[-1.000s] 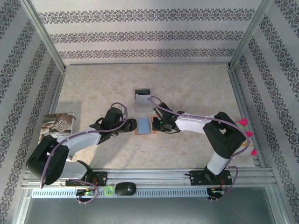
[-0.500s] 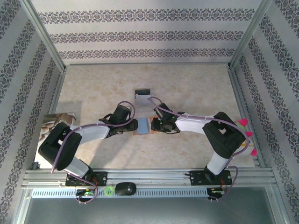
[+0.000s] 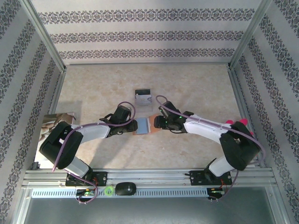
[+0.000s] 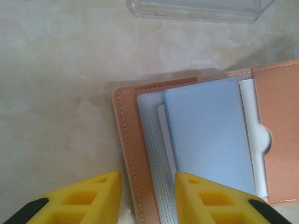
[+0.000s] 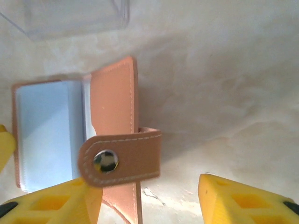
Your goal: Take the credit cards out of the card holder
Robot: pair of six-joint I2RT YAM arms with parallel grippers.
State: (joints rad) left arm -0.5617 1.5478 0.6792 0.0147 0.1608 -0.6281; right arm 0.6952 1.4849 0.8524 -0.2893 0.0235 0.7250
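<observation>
While the holder [image 3: 143,125] lies open at the middle of the tabletop [image 3: 196,88], with the clear case [image 3: 143,98] just at its 12 o'clock, we see no cards out yet. Our left tool [image 4: 147,198] sits at the holder's 9 o'clock, part-spread. Its fingers [image 4: 210,196] straddle the leather edge, one over the blue-grey sleeves [image 4: 205,135], with nothing pinched; whether it presses down we cannot tell. Our right tool [image 5: 149,205], at 3 o'clock, is released and wide, with the flap [image 5: 114,100] and its snap strap [image 5: 124,158] loose between its jaws. We judge that flap the main risk: unheld and seemingly tilted up, it could fall back over the sleeves. The holder could also skid on the tabletop if a card is pulled while the left tool bears too lightly, and the sleeves may lift as a bundle. Against a second ago, the right tool has gone from clenched to spread, its elbow swung out toward 4 o'clock. The left elbow has shifted inward, and the holder has stayed put.
</observation>
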